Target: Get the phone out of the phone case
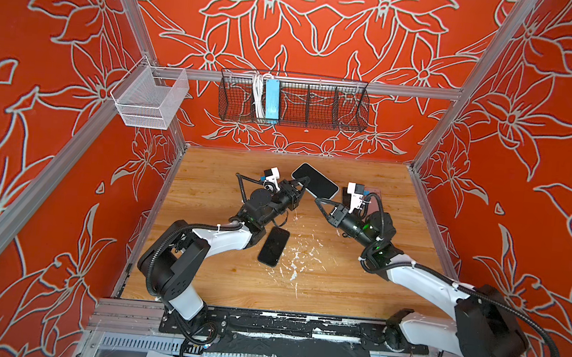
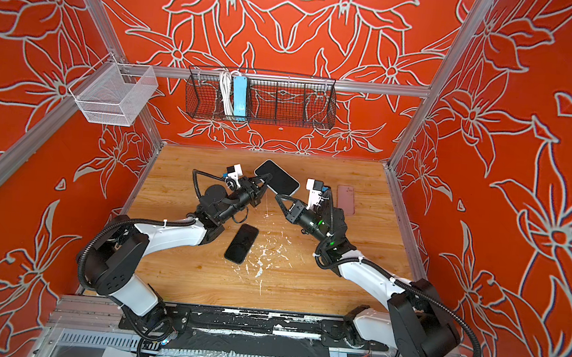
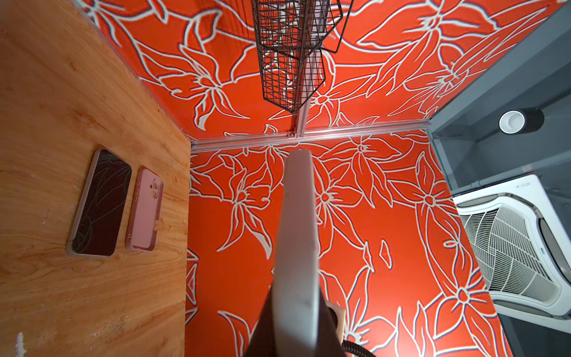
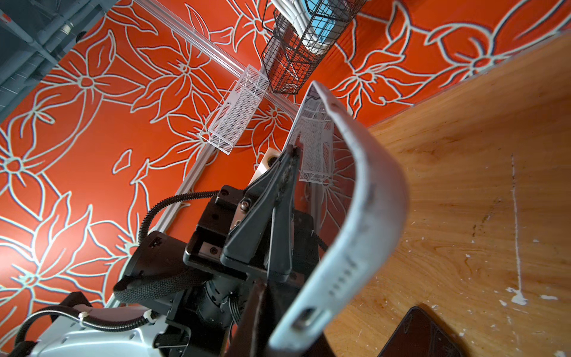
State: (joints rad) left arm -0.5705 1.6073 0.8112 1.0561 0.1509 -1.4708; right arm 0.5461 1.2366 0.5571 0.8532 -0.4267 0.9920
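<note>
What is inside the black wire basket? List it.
A coiled white cable and a blue power strip stand left of the middle of the black wire basket. Other compartments look bare; whatever lies behind those two is covered.

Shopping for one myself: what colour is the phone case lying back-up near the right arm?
Pink; the left wrist view shows the phone case best.

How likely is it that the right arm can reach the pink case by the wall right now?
Likely yes: the pink case lies uncovered beside that arm's wrist. The right gripper would first have to leave the white-cased phone held by the left gripper.
</note>
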